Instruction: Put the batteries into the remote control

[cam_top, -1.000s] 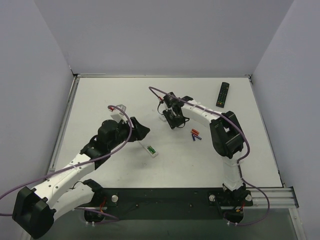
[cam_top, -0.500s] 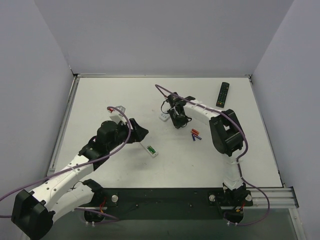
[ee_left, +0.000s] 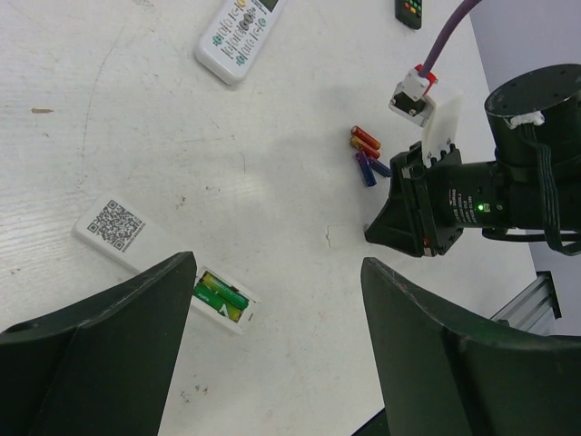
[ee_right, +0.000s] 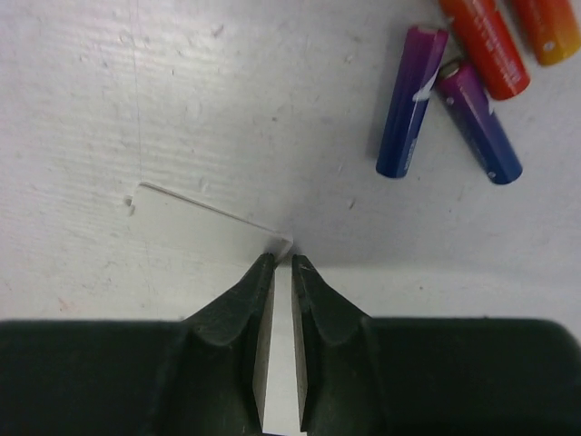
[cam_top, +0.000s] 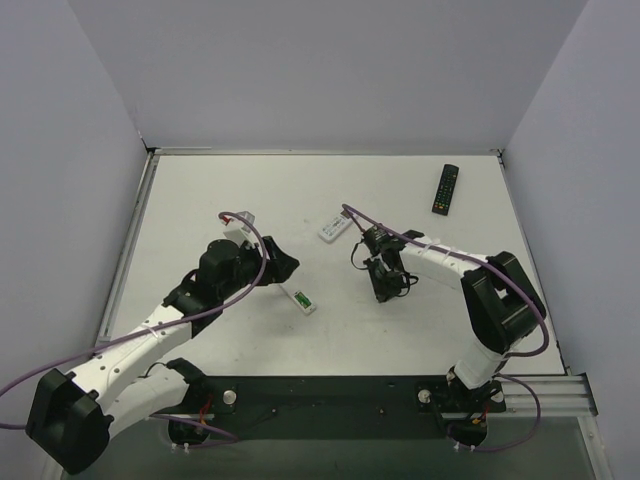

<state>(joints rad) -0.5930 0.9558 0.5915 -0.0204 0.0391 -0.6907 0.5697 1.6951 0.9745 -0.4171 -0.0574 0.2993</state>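
Left wrist view showed left pincer (ee_left: 277, 263) gaping, empty, above remote (ee_left: 123, 229) on counter (ee_left: 272, 182), 2 green batteries (ee_left: 220, 298) seated in its bay. Only right wrist view showed right pincer (ee_right: 282, 261) nipped onto thin white cover (ee_right: 195, 222) near purple cells (ee_right: 406, 100).

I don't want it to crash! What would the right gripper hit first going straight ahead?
Probably the table: the right gripper pinches a thin white cover that would touch it first. The purple batteries lie aside.
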